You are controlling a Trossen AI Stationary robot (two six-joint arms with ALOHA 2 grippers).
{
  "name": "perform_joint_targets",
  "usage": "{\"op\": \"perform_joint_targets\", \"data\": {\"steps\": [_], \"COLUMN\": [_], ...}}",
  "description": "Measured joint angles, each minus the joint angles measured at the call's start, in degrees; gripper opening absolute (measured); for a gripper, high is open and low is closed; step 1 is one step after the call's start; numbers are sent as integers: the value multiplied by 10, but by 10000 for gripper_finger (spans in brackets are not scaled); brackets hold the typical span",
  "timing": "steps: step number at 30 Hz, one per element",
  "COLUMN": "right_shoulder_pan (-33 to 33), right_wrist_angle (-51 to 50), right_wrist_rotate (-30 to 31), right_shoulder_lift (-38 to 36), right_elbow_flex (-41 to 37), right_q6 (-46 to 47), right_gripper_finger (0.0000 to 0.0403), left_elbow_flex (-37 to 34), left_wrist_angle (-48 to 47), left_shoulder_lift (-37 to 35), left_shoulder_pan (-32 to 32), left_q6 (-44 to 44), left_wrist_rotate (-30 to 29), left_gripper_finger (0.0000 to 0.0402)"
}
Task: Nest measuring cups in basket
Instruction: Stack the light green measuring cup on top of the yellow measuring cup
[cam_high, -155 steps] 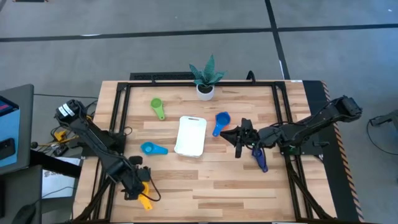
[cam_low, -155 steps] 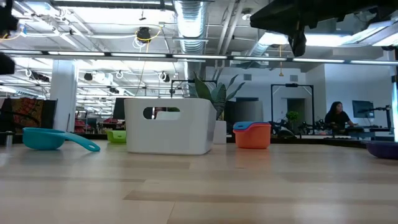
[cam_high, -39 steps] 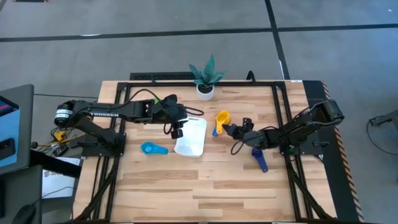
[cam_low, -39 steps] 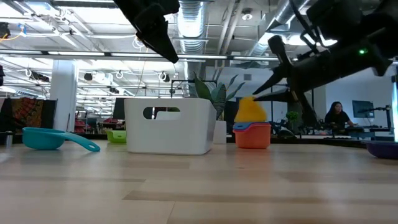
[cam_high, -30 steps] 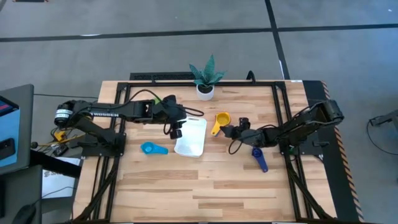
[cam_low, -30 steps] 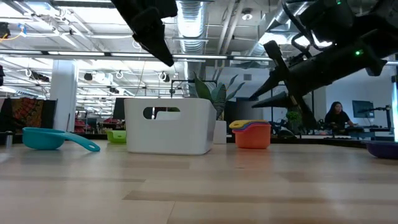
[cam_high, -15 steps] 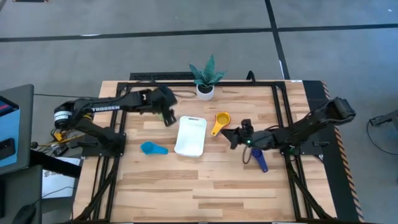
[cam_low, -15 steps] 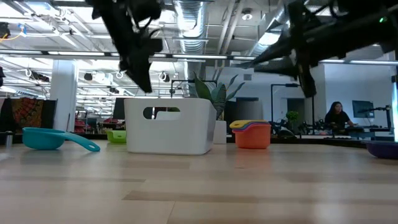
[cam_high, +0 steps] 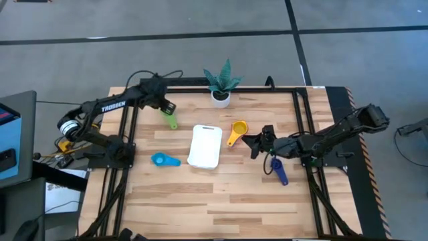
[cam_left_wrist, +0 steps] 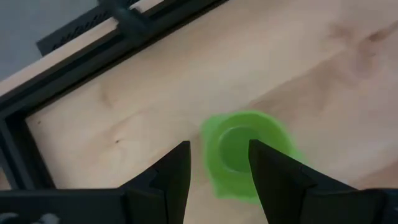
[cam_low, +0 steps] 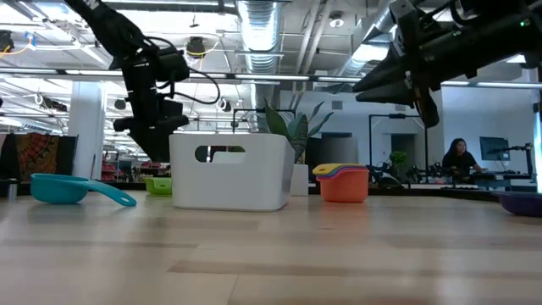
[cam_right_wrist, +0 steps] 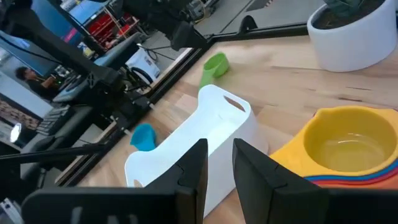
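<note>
Left hand (cam_left_wrist: 219,163), fingers spread above green cup (cam_left_wrist: 245,152), should centre before pinching its rim.

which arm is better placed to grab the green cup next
Left. The left gripper hangs right over the green cup, fingers open either side of it in the left wrist view. The right gripper is across the basket, beside the yellow-topped stack.

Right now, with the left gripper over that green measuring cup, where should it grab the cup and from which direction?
Probably the bowl rim, from straight above. In the left wrist view the green cup lies open side up on the table, just beyond the open fingers of the left gripper. One finger could go inside the round bowl and one outside. Its flat handle lies low against the wood, harder to pinch.
</note>
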Motion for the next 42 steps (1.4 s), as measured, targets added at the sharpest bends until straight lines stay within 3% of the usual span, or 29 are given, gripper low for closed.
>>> {"op": "perform_joint_targets", "data": {"steps": [15,19,23,32,42], "right_shoulder_pan": [-1,-1,-1,2,3], "right_wrist_angle": [-16,-16,-16,-16,-1], "right_wrist_rotate": [-10,-10,-10,-10,-15], "right_shoulder_lift": [0,0,0,0,0], "right_elbow_flex": [0,0,0,0,0], "right_q6": [12,16,26,26,-6], "right_gripper_finger": [99,99,99,99,99], "left_elbow_flex": [0,0,0,0,0], "left_wrist_angle": [5,7,7,-1,12], "left_shoulder_lift": [111,124,123,63,-116], "left_shoulder_pan": [19,19,19,6,-80], "left_q6": [31,43,61,86,57], "left_wrist_rotate": [4,13,8,6,7], "left_gripper_finger": [145,102,27,3,2]}}
